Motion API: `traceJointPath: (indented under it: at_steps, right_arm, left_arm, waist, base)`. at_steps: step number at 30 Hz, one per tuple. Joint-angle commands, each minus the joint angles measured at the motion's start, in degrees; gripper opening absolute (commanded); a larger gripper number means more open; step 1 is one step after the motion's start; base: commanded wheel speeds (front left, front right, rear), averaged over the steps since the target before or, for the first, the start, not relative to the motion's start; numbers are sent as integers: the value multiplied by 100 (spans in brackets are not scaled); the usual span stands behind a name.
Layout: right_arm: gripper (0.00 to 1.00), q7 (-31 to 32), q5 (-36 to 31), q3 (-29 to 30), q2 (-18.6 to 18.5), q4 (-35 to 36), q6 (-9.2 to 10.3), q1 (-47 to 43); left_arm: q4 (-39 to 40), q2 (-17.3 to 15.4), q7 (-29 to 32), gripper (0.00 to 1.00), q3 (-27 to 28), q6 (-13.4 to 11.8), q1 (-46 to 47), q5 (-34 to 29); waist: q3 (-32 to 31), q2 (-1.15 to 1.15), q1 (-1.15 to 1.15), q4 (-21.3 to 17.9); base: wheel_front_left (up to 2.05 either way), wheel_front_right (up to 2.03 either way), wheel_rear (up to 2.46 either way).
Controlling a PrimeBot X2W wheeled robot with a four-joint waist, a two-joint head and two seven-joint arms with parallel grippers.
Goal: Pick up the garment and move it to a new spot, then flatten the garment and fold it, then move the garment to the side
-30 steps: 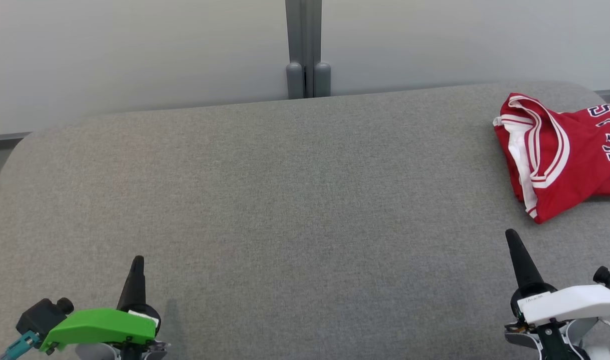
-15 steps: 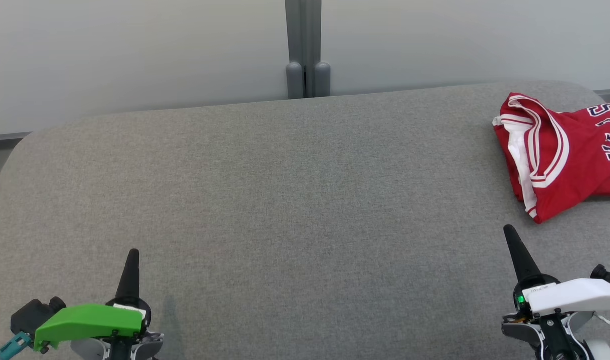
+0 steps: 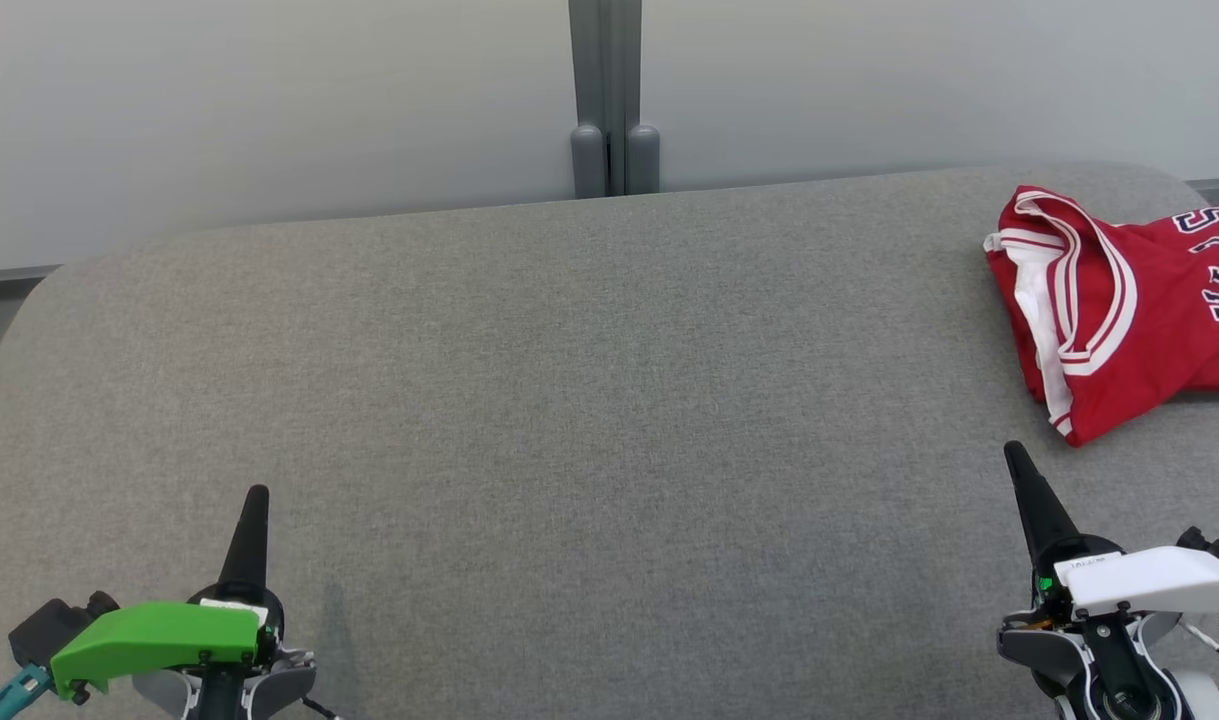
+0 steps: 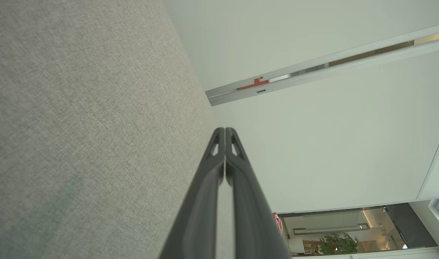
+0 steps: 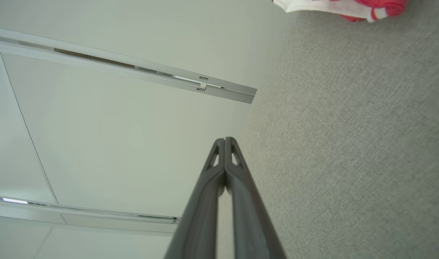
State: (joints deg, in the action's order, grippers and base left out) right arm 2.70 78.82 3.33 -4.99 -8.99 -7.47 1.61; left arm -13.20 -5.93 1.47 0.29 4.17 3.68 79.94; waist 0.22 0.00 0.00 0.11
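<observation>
Your left gripper [image 3: 256,494] and right gripper [image 3: 1014,449] are both pinched together, holding nothing, low over the grey counter [image 3: 569,400]. The red garment [image 3: 1119,310] lies at its far right, beyond your right gripper.

The head view looks forward and down over the grey table [image 3: 609,400] to the wall [image 3: 269,100]. Both wrist views skim low over that table, rolled sideways, facing the same wall; the right one's top edge shares the red garment [image 5: 334,5].
</observation>
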Motion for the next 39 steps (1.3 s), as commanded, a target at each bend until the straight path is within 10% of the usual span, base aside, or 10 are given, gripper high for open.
traceJointPath:
  at_steps: [1,39]
  right_arm:
    - [0,39,150,26,-7,-21,-5,138]
    - [0,242,1520,138,80,-515,-4,475]
  left_arm:
    - [15,22,42,0,77,56,122,147]
    - [-88,242,441,0,555,351,279,1332]
  waist:
    - [0,0,0,0]
    - [-4,0,0,-11]
  base:
    - [0,0,0]
    - [0,0,0]
